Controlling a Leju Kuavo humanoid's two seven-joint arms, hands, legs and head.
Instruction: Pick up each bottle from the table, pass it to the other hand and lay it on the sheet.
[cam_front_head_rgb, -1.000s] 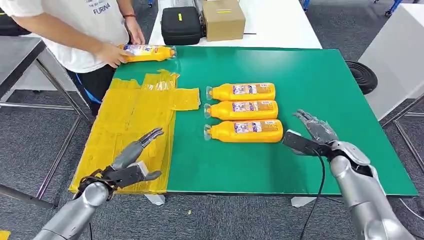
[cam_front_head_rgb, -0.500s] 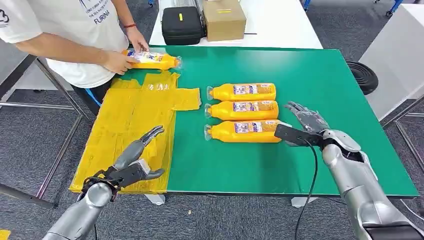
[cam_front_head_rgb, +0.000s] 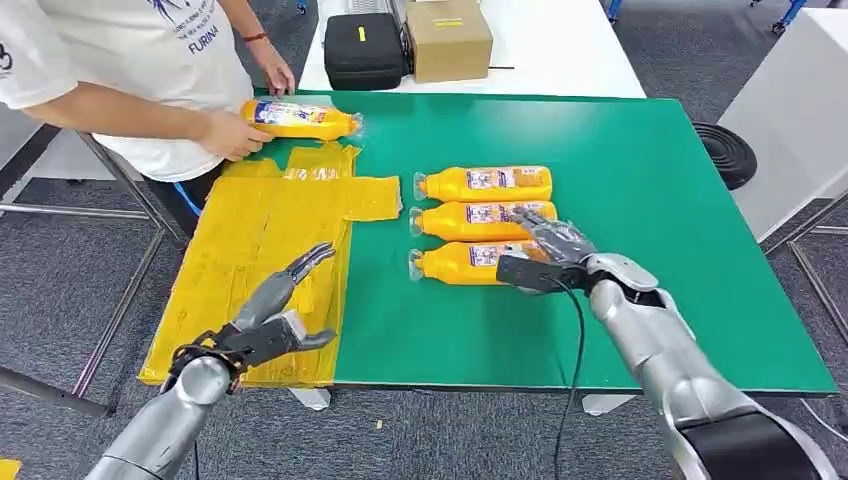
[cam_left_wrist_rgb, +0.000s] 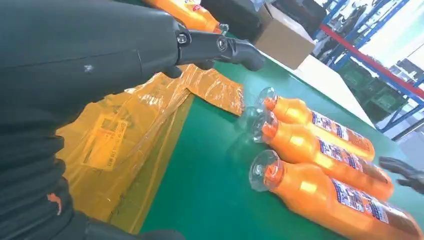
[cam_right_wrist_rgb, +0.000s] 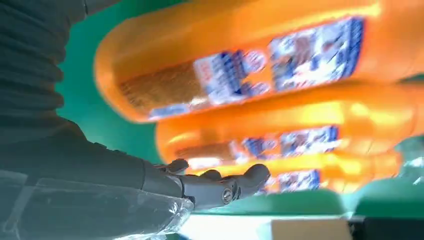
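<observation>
Starting at the left: the left hand (cam_front_head_rgb: 270, 318) hovers over the near part of the yellow sheet (cam_front_head_rgb: 262, 240), fingers apart and extended, holding nothing. The sheet lies flat on the left side of the green table (cam_front_head_rgb: 640, 200), with a flap reaching toward the bottles.

At the table's far left edge, a person's hand (cam_front_head_rgb: 232, 133) rests on 1 far bottle (cam_front_head_rgb: 298, 119). It lies on its side, long axis left to right, cap end pointing right, just beyond the sheet.

3 bottles lie side by side in a row near the table's middle, all on their sides, long axes left to right, clear caps pointing left toward the sheet: top bottle (cam_front_head_rgb: 483, 184), middle bottle (cam_front_head_rgb: 478, 220), near bottle (cam_front_head_rgb: 462, 263). Neighbouring bottles appear to touch along their lengths.

The right hand (cam_front_head_rgb: 548, 252) is over the base ends of the middle and near bottles, fingers spread above them, thumb on the near side. Fingers are not closed round either bottle; whether they touch cannot be told. The right wrist view shows the fingers (cam_right_wrist_rgb: 240, 182) open with the bottles just beyond.

Behind the table stand a black case (cam_front_head_rgb: 362, 50) and a cardboard box (cam_front_head_rgb: 447, 38).
</observation>
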